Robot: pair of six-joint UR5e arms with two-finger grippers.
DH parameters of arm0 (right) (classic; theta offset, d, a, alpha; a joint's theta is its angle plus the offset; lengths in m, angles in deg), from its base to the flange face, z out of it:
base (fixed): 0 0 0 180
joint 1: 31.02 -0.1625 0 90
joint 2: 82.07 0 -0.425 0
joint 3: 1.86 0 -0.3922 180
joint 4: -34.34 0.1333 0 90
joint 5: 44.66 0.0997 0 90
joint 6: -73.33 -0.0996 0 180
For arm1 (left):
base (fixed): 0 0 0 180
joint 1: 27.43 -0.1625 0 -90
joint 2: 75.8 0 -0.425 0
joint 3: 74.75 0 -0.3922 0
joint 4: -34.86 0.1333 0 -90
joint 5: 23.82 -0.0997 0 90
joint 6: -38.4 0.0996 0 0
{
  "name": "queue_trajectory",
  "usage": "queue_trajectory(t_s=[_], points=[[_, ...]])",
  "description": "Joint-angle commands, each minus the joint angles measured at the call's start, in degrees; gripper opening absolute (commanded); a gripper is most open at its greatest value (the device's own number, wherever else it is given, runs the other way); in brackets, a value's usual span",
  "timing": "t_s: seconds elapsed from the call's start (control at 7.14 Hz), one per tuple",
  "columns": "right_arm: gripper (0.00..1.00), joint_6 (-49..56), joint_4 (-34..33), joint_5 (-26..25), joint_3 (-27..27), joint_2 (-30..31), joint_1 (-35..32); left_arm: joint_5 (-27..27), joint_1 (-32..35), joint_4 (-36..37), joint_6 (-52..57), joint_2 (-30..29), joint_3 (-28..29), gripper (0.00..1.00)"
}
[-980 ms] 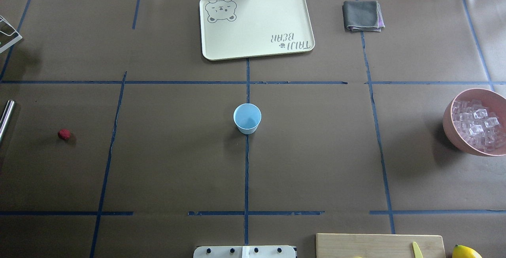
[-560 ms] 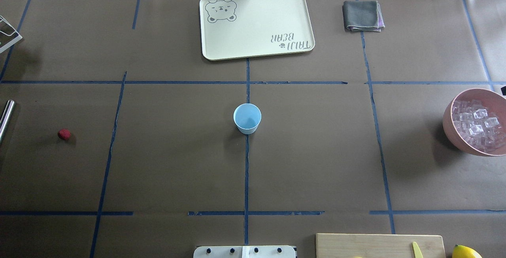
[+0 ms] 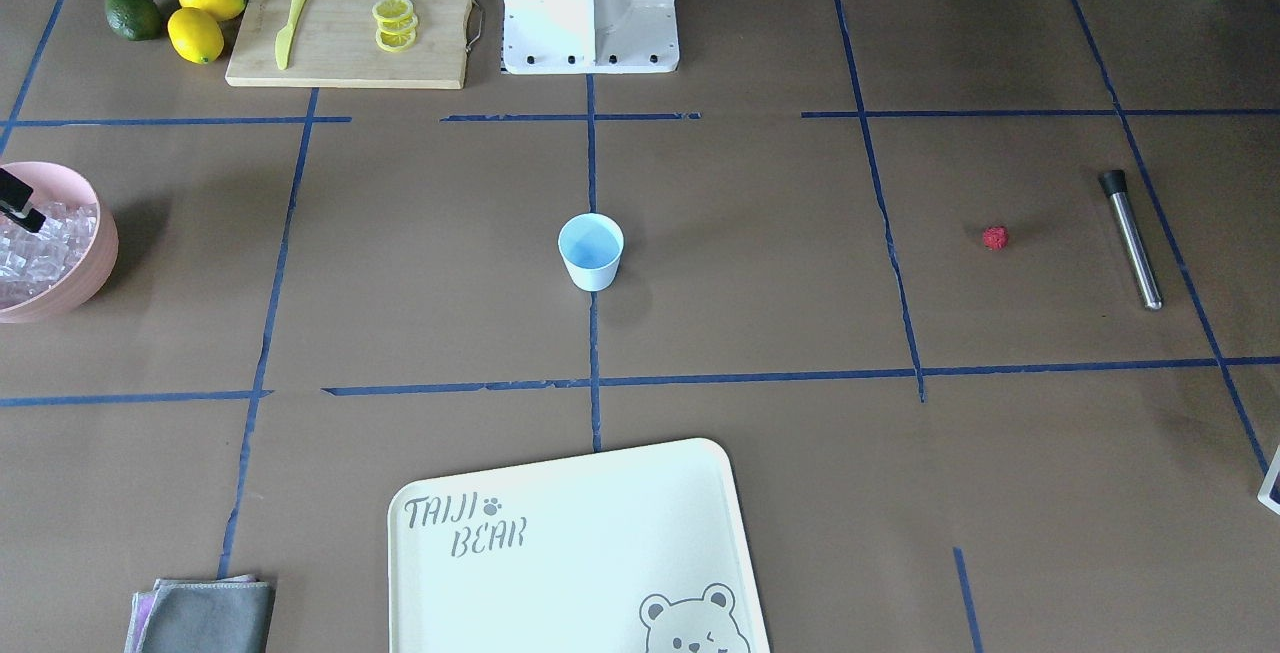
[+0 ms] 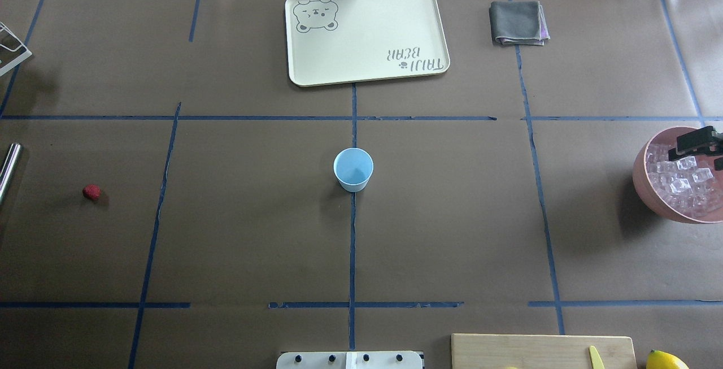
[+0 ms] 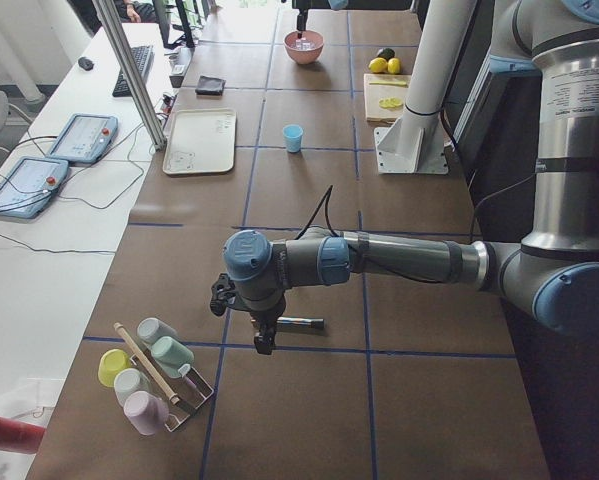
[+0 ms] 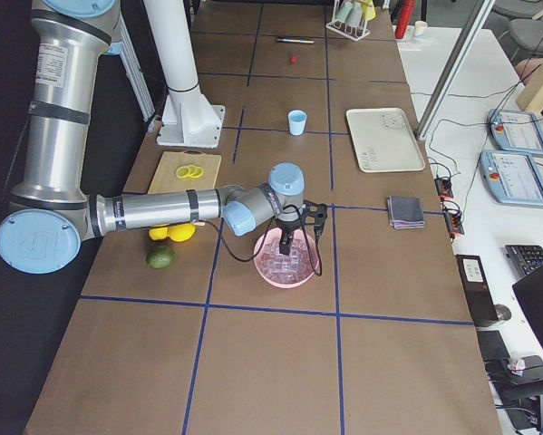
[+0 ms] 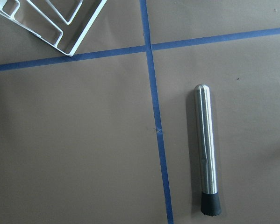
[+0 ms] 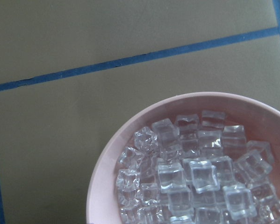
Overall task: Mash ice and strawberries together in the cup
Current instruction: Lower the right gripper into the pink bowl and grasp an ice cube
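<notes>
The light blue cup [image 4: 353, 169] stands upright in the middle of the table, and nothing shows inside it. A red strawberry [image 4: 91, 191] lies alone far to its left. Ice [image 4: 683, 182] fills the pink bowl [image 4: 641, 179] at the right edge. My right gripper [image 4: 700, 151] hangs over the bowl's far side, and its two black finger parts stand apart with nothing between them. The right wrist view looks down on the ice [image 8: 196, 172]. My left gripper [image 5: 264, 342] shows only in the exterior left view, above a metal muddler [image 7: 206, 154]. It is open.
A cream tray [image 4: 367, 33] and a folded grey cloth [image 4: 518, 22] lie at the far side. A cutting board [image 3: 350, 23] with lemon slices and a yellow knife, two lemons [image 3: 205, 18] and an avocado [image 3: 133, 13] sit near the robot base. A cup rack [image 5: 154, 375] stands at the left end.
My right gripper has come in from the right edge and now hangs over the pink bowl. The cup and the strawberry have not moved.
</notes>
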Motion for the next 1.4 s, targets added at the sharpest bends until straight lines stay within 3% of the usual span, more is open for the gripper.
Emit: queue_trajectory(t_s=[0.0,0.42,0.7,0.98,1.26], points=[[0.94,-5.7,1.7,-2.2,0.2,1.0,4.5,0.0,0.0,0.0,-0.1,0.0,-0.2,1.00],[0.87,-5.8,2.0,-2.2,2.5,0.9,4.9,0.0,0.0,0.0,-0.1,0.0,-0.4,1.00],[0.77,-5.8,2.1,-2.2,2.5,1.0,4.8,0.0,0.0,0.0,-0.1,0.0,-0.5,1.00],[0.54,-5.8,2.1,-2.3,2.6,1.0,4.8,0.0,-0.1,0.0,0.0,0.0,-0.4,1.00],[0.14,-5.8,2.1,-2.4,2.6,1.2,4.7,0.0,0.0,0.0,0.0,0.0,-0.4,1.00]])
